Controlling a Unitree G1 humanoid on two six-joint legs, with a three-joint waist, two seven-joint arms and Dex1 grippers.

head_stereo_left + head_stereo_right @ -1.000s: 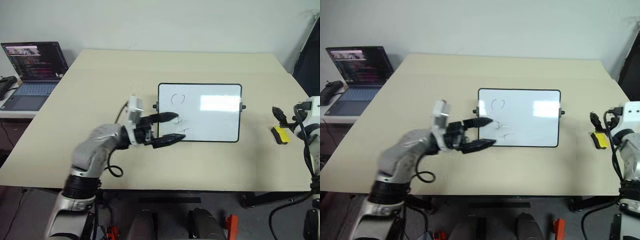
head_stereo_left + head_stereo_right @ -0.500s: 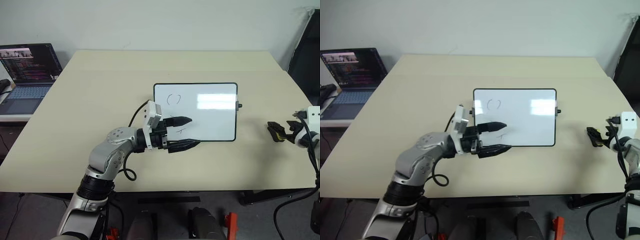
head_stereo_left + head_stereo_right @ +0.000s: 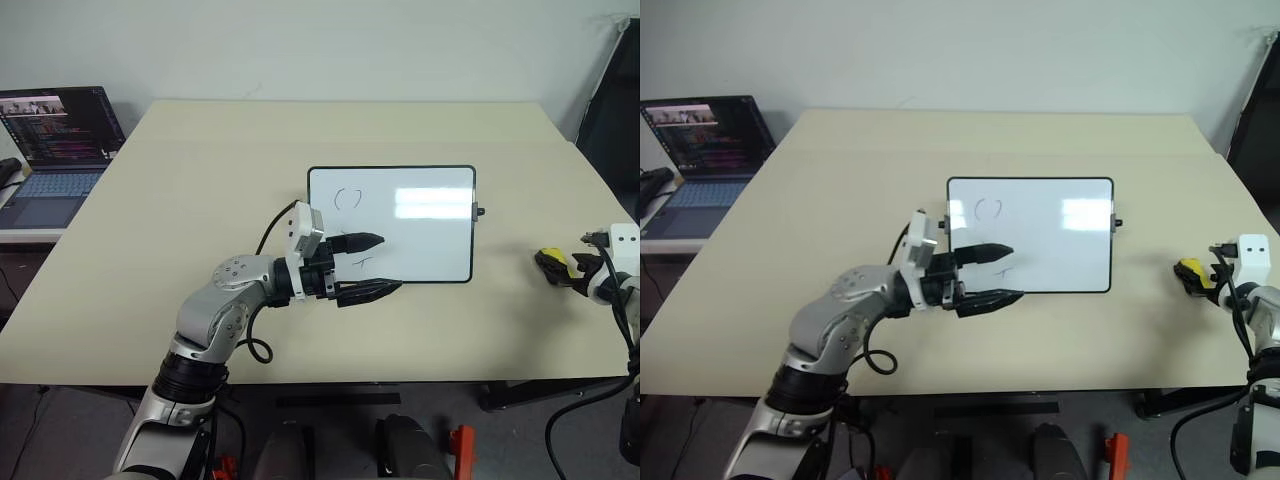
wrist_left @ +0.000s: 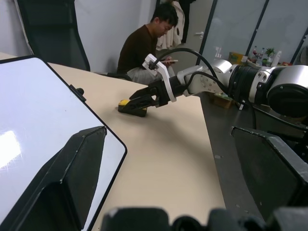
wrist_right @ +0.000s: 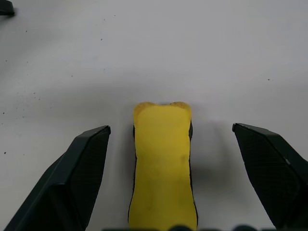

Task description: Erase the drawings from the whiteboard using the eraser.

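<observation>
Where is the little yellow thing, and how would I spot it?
Find the big beige table, then go right past the white black-framed whiteboard to the table's right edge. The small yellow block eraser lies there between the open right gripper's black fingers, the table's only bright yellow thing.

Plain white wall behind a beige worktop (image 3: pixel 200 180)

An open laptop (image 3: pixel 58 140) with a lit screen sits on a side desk to the left; a dark office chair (image 4: pixel 50 33) stands at the right, and a seated person (image 4: pixel 147 45) is beyond it near glass partitions (image 4: pixel 240 29).
</observation>
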